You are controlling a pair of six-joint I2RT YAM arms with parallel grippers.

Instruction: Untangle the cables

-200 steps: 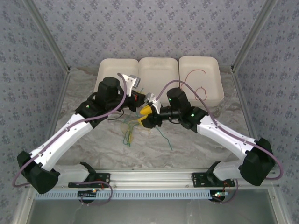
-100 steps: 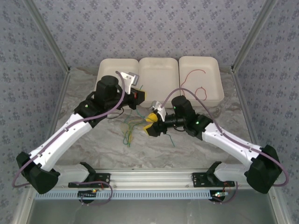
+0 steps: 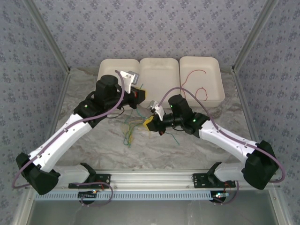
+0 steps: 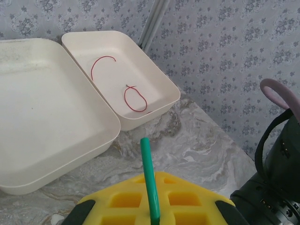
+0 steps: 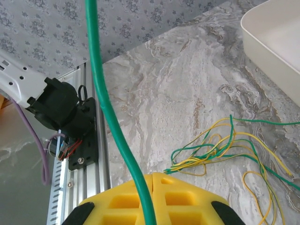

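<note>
Left gripper, right gripper: each clamped on green cable | Risk: pulling apart cinches tangle at right gripper's 9 o'clock.

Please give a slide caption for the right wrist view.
Right claw shut on a green cable, above tangled green and yellow cables.

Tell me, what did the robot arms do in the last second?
The right pincer slid slightly toward the near edge of the table and snapped shut on a green cable. The left pincer stayed shut on a green cable too; the red cable stayed in its tray.
</note>
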